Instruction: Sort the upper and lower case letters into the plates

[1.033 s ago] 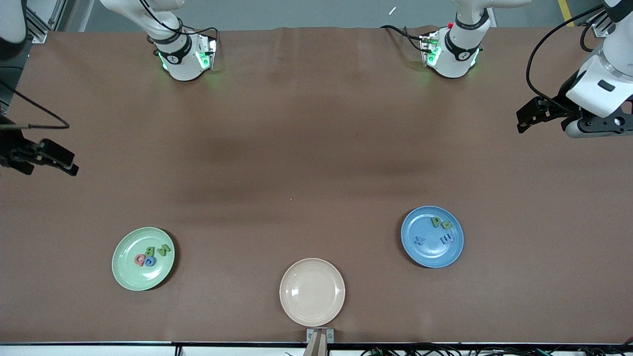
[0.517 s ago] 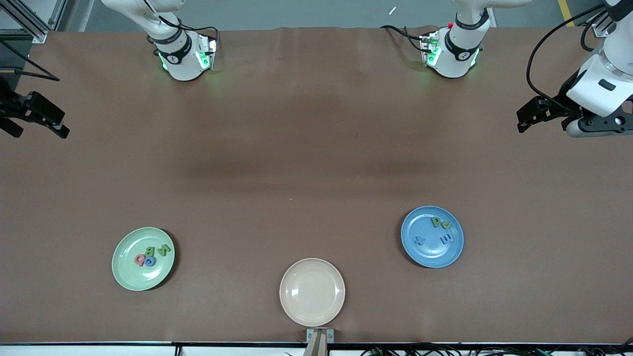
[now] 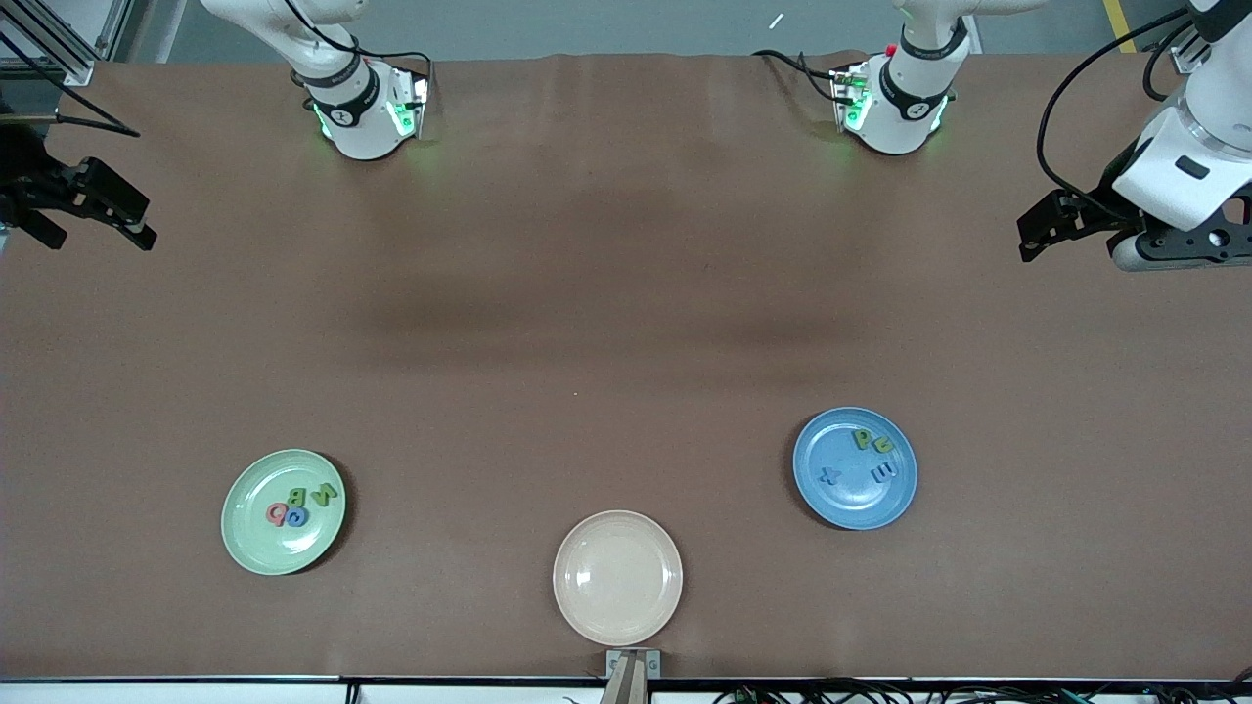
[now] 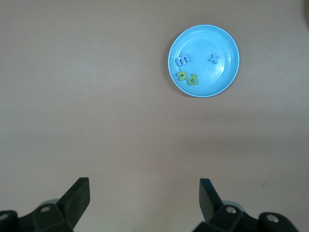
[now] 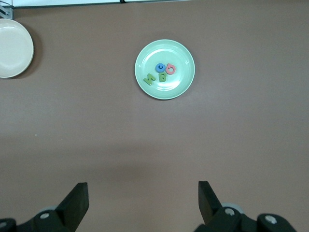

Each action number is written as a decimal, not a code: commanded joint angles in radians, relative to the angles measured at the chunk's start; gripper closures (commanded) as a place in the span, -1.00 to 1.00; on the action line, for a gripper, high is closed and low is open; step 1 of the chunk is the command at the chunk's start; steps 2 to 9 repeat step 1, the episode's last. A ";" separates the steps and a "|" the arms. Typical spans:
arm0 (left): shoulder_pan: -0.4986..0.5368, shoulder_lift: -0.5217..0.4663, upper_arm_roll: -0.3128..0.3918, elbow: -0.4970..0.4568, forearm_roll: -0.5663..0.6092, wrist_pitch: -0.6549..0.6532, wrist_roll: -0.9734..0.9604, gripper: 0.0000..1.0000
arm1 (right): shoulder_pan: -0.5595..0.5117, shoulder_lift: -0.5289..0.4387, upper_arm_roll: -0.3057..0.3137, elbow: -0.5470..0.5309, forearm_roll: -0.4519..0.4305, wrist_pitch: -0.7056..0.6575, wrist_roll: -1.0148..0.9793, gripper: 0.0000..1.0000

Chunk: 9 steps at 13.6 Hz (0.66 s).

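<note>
A: Changed since a second ago?
B: Right gripper up and back, off toward the right arm's end of the table, now over bare table edge. Jaws wide, nothing held. Left gripper barely shifted, over the left arm's end, jaws wide too, empty.
A: Plates?
B: Same spots. Mint green plate near the front camera toward the right arm's end, four letters on it: green, green, blue, red. Blue plate toward the left arm's end, four letters in it: two green, two blue. Beige plate between them, nearest the camera, nothing on it.
A: Wrist views agree?
B: Yes. Right wrist: green plate well clear of the fingers, letter cluster mid-plate. Left wrist: blue plate well apart from the fingers, letters along one rim plus one apart.
A: Meaning for the task?
B: No loose letters on the table. Both arms pulled away, empty. Probably sorting finished, arms retreating to rest. Case of each letter too small to confirm.
</note>
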<state>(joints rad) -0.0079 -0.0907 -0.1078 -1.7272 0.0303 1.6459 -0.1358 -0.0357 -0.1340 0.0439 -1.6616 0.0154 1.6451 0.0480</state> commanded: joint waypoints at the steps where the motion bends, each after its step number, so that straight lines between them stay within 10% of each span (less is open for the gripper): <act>1: 0.016 -0.006 -0.013 0.014 -0.012 -0.020 0.001 -1.00 | -0.024 -0.030 0.021 -0.035 -0.014 -0.016 0.003 -1.00; 9: 0.016 -0.006 -0.013 0.014 -0.012 -0.020 0.001 -1.00 | -0.024 -0.030 0.021 -0.035 -0.014 -0.016 0.003 -1.00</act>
